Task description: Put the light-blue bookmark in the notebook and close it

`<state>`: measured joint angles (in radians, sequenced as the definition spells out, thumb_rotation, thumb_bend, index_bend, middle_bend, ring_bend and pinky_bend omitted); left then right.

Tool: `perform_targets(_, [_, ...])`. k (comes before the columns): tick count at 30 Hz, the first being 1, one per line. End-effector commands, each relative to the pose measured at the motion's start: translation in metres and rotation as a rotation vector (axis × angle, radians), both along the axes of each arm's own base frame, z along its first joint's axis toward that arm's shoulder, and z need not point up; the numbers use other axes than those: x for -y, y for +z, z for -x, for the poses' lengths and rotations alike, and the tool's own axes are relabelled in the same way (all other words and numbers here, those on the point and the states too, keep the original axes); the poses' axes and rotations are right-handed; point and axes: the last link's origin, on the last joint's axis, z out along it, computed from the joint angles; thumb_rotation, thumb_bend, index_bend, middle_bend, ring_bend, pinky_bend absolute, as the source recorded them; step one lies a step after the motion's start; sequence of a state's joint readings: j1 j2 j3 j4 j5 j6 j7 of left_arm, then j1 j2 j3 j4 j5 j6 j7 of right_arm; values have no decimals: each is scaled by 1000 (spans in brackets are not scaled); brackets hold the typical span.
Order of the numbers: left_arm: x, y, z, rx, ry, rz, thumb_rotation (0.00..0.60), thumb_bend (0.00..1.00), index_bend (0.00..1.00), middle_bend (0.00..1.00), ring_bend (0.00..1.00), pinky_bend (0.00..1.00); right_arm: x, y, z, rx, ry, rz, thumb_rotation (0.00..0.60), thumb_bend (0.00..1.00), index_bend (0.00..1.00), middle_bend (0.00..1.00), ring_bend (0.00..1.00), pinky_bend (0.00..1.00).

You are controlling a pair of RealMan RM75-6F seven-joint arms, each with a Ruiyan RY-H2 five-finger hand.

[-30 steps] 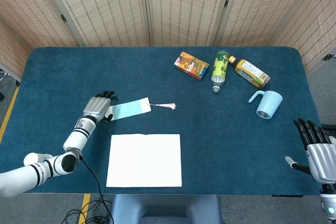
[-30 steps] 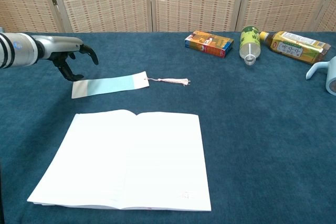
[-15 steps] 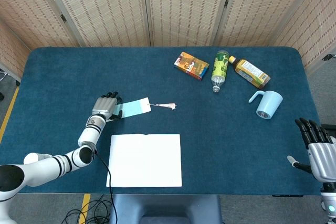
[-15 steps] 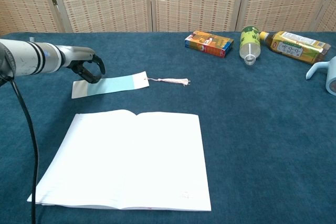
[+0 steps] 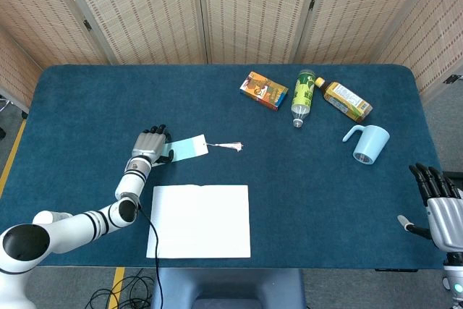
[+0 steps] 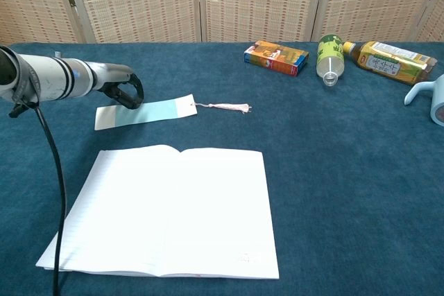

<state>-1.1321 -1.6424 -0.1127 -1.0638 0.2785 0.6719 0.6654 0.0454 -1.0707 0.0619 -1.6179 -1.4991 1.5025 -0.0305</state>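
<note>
Left hand over the bookmark's end, notebook lying open.

The left hand [image 5: 150, 147], fingers curled, is over the left end of the light-blue bookmark [image 6: 149, 111]; whether it grips is unclear. The open notebook [image 6: 170, 209] lies nearer. The right hand [image 5: 438, 208], fingers spread, is off the table's right edge.

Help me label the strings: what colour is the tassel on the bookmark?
Pink, with a whitish cord; the tassel shows best in the chest view.
</note>
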Motion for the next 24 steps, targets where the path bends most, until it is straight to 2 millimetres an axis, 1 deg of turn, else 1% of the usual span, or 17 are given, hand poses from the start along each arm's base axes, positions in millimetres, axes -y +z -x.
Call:
perform_targets(1, [-1, -2, 0, -9, 4, -6, 289, 552, 249, 25, 0, 162, 0, 0, 0, 2, 6, 5, 600, 71, 0, 81, 66, 149])
perform_targets(15, [0, -12, -1, -51, -7, 7, 287, 552, 263, 25, 0, 162, -1, 0, 2, 6, 6, 12, 600, 71, 0, 97, 82, 159])
perform_targets(24, [9, -20, -7, -20, -45, 33, 287, 552, 304, 25, 0, 162, -3, 0, 4, 10, -1, 16, 600, 70, 0, 98, 82, 159])
